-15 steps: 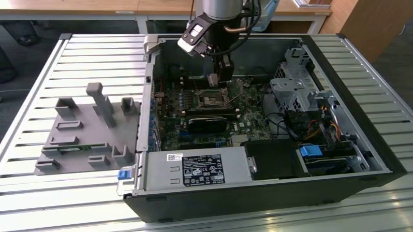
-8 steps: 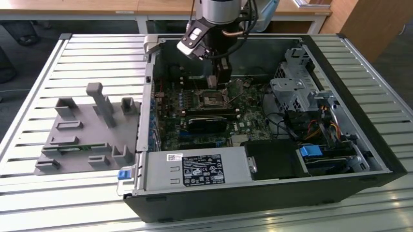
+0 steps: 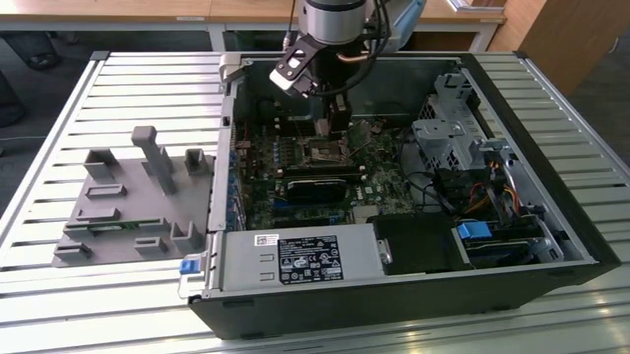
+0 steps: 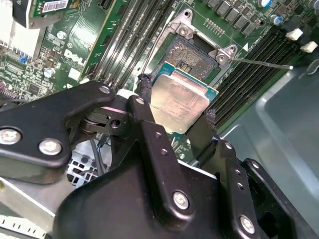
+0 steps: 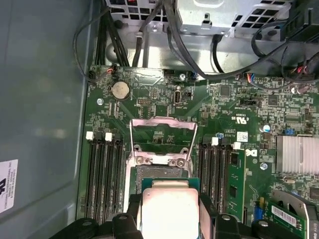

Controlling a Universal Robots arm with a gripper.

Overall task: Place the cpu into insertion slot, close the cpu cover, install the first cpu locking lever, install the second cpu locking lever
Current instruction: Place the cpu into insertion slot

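My gripper is shut on the cpu, a flat square chip with a silver top and a green edge, held by two opposite sides. In the first wrist view the cpu hangs just short of the insertion slot, tilted and apart from it. The dark insertion slot lies uncovered on the green board. The cpu cover stands swung up behind the slot. A thin locking lever sticks out to one side. In the exterior view the gripper hovers over the insertion slot inside the open computer case.
Memory slots flank the socket on both sides. A finned heat sink and black cables are near. The case holds a power supply, a drive cage and a black card. A grey fixture sits on the slatted table.
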